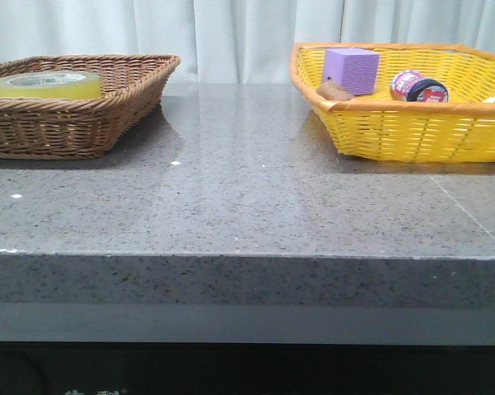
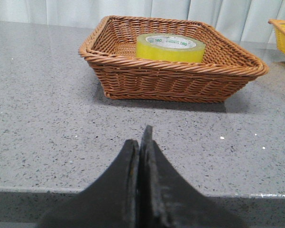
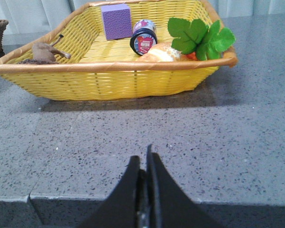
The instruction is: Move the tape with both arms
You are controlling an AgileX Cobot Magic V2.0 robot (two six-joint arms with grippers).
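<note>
The tape (image 1: pixel 47 84), a wide yellow roll with a white core and green lettering, lies flat in the brown wicker basket (image 1: pixel 91 123) at the far left of the table. It also shows in the left wrist view (image 2: pixel 170 47), inside that basket (image 2: pixel 170 80). My left gripper (image 2: pixel 141 142) is shut and empty, low over the table's front edge, well short of the basket. My right gripper (image 3: pixel 143 159) is shut and empty over the front edge, facing the yellow basket (image 3: pixel 109 83). Neither gripper shows in the front view.
The yellow basket (image 1: pixel 412 132) at the far right holds a purple block (image 1: pixel 351 69), a small round pink-and-black container (image 1: pixel 418 86), a brown item (image 1: pixel 333 90), and in the right wrist view green leaves (image 3: pixel 199 35) and an orange-white item (image 3: pixel 161 53). Grey stone table (image 1: pixel 247 206) between the baskets.
</note>
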